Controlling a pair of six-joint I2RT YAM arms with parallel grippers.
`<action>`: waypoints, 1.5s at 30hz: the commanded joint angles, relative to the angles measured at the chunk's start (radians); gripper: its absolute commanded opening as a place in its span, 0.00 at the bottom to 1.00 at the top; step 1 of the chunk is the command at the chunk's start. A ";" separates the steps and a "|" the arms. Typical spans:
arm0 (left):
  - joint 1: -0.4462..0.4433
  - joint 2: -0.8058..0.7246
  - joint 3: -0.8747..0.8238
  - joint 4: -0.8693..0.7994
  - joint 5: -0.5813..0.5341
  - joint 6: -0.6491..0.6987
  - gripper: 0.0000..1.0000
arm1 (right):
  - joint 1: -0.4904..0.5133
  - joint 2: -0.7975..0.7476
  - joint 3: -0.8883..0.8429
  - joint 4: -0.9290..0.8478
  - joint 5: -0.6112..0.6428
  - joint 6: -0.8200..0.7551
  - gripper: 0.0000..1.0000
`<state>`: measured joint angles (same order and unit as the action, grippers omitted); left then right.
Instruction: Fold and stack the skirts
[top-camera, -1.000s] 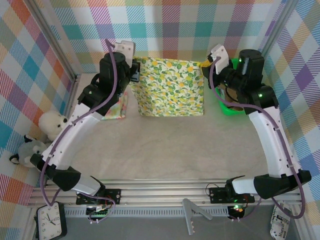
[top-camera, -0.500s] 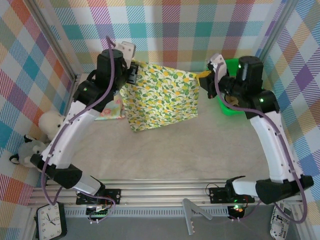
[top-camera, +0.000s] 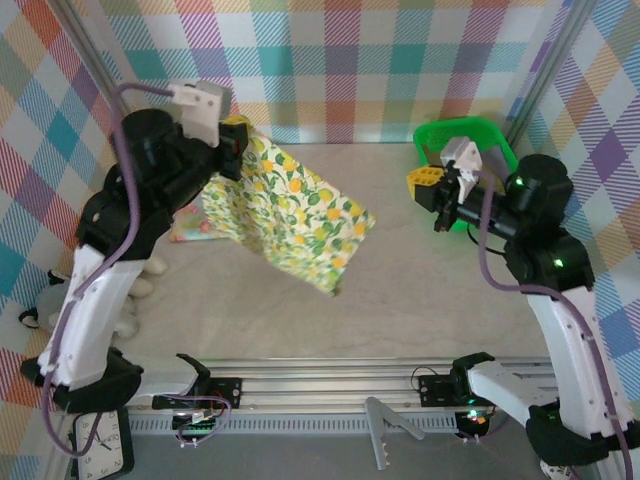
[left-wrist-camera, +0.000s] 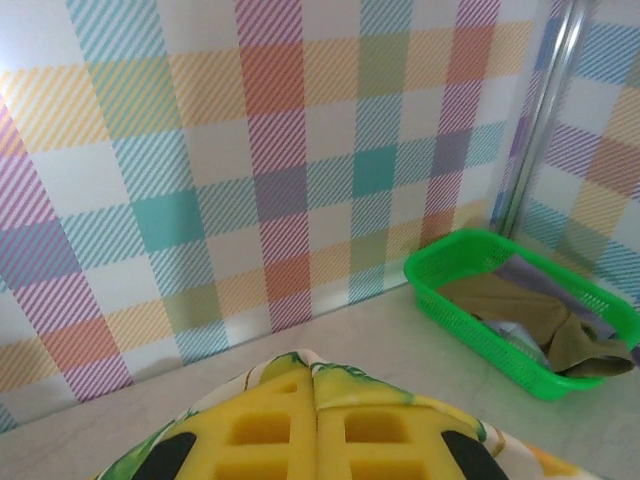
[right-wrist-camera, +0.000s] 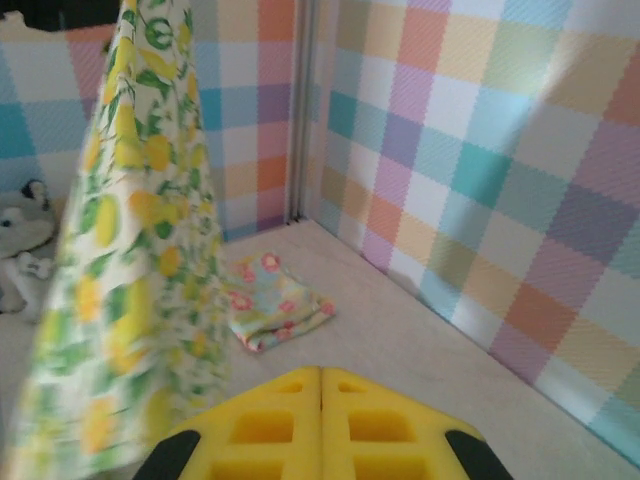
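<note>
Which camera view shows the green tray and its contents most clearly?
The left wrist view: the green tray appears nearly whole, with olive cloth and lavender cloth inside. In the top external view, the right gripper covers part of it.

text: reading none legibly | clock face (top-camera: 100, 446), near-left corner below table edge: showing numerals too small for making out | brands, labels, signs: finding none legible

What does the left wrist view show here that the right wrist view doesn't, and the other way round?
Left wrist, not right: the green tray holding the olive-khaki skirt and a lavender-grey skirt. Right wrist, not left: the folded pale floral skirt on the table and a plush toy. Both: the lemon-print skirt and the plaid wall.
</note>
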<state>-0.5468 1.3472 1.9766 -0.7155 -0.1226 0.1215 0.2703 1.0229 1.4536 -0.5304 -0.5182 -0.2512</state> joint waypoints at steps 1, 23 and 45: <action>0.020 0.195 0.043 -0.054 -0.032 -0.024 0.00 | -0.029 0.110 -0.059 0.074 0.059 -0.031 0.00; 0.018 0.308 -0.050 -0.037 0.171 0.020 0.00 | -0.028 0.464 -0.333 0.243 -0.274 -0.035 0.88; 0.034 -0.091 -1.159 0.500 0.137 -0.272 0.00 | 0.153 0.888 0.016 -0.178 0.064 -0.616 0.84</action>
<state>-0.5209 1.3254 0.9329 -0.4194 0.0315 0.0357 0.4206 1.8877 1.4197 -0.6601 -0.4706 -0.7807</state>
